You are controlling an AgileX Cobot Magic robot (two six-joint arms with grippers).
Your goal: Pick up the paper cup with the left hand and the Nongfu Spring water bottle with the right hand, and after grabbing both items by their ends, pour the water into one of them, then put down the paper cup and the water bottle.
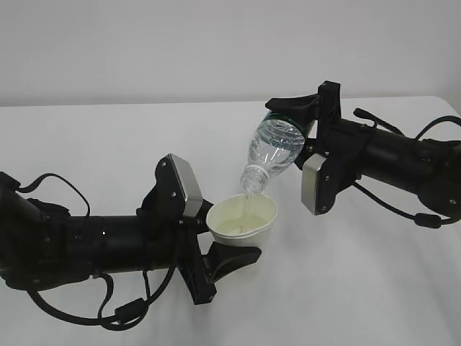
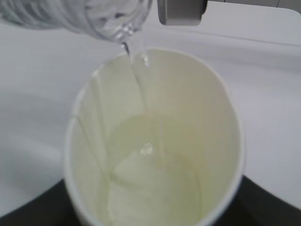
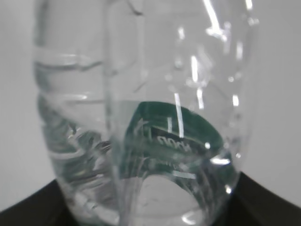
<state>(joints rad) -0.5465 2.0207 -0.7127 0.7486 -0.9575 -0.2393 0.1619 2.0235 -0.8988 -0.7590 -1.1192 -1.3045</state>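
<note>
My left gripper (image 1: 232,236) is shut on the paper cup (image 1: 243,220) and holds it upright above the table. In the left wrist view the cup (image 2: 197,117) fills the frame, with my left gripper (image 2: 153,209) round its lower part, and water (image 2: 155,188) lies in its bottom. My right gripper (image 1: 297,124) is shut on the base end of the Nongfu Spring water bottle (image 1: 274,148). The bottle is tilted neck down with its mouth just over the cup's rim. A thin stream of water (image 2: 136,80) falls from the neck (image 2: 113,19) into the cup. In the right wrist view the clear bottle (image 3: 141,94) sits in my right gripper (image 3: 148,209), its green label (image 3: 174,132) showing through the plastic.
Both arms hang over a plain white table (image 1: 108,137) that ends at a white wall behind. The grey plate on the right wrist (image 1: 315,184) is close to the right of the cup. No other objects show.
</note>
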